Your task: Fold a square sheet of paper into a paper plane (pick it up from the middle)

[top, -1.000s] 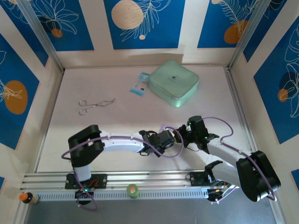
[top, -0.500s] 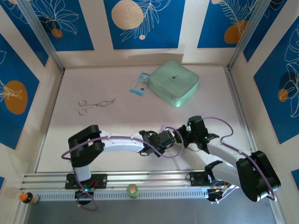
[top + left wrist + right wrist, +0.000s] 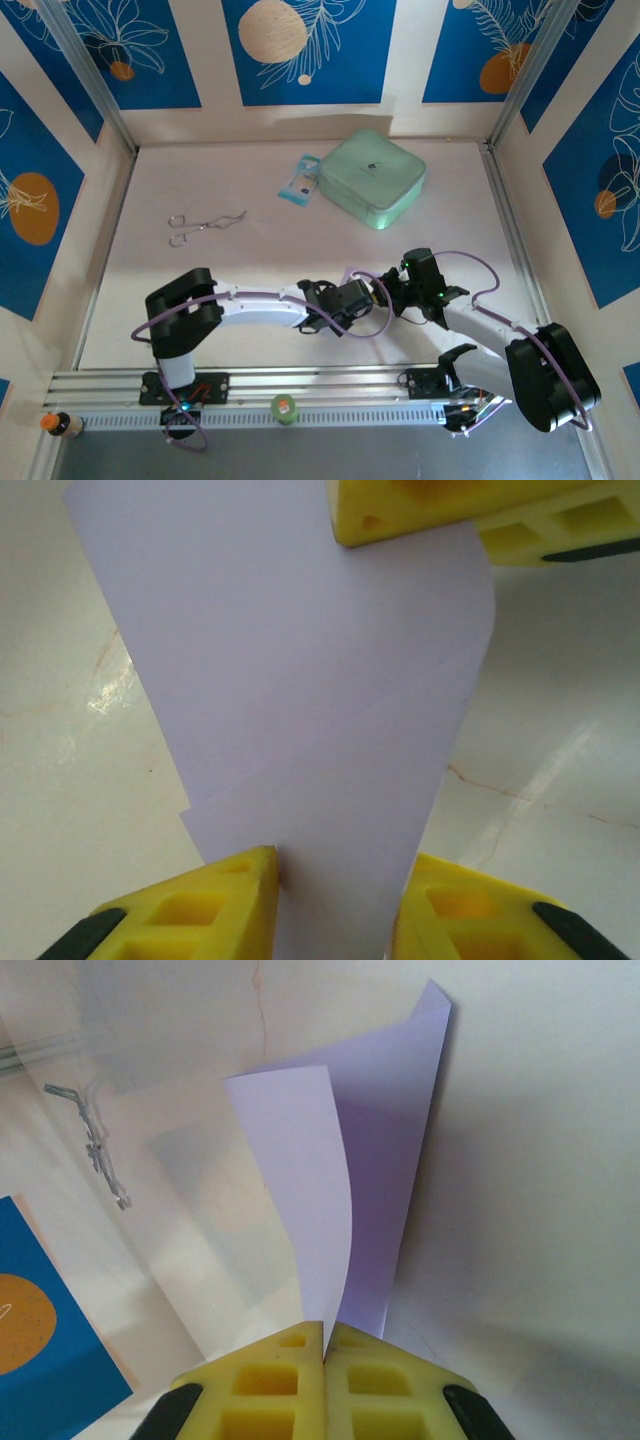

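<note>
mid-fold: right gripper (image 3: pixel 325 1335) pinches the paper (image 3: pixel 380 1160), left gripper (image 3: pixel 335 880) spread astride it; next probably needs the crease pressed.

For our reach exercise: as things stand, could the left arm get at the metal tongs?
Probably not yet. Nothing lies between it and the metal tongs, but the left end effector straddles the square sheet of paper, which the right end effector pinches too; it must leave the sheet first.
</note>
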